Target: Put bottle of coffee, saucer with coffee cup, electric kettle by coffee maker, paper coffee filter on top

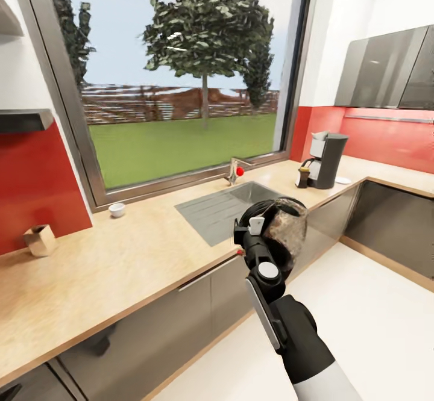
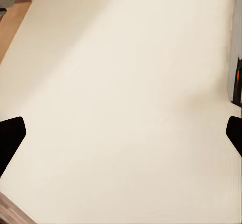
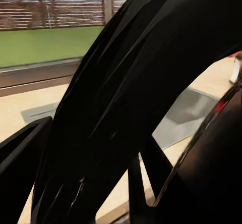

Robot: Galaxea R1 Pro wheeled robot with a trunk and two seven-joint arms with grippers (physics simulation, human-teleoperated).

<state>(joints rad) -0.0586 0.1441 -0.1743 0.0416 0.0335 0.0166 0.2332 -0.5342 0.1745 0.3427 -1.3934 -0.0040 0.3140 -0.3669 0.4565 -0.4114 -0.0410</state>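
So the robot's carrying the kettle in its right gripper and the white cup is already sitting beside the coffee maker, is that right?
Not quite. The right gripper does hold the kettle, but the white cup is not beside the coffee maker. The head view shows it far along the countertop, by the window frame, on the other side of the sink.

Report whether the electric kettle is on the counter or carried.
Carried: the right gripper holds the electric kettle in the air, off the kitchen countertop.

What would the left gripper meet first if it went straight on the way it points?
Probably the pale floor: the left wrist view looks along the open left gripper at bare floor, nothing between. Depth is unclear.
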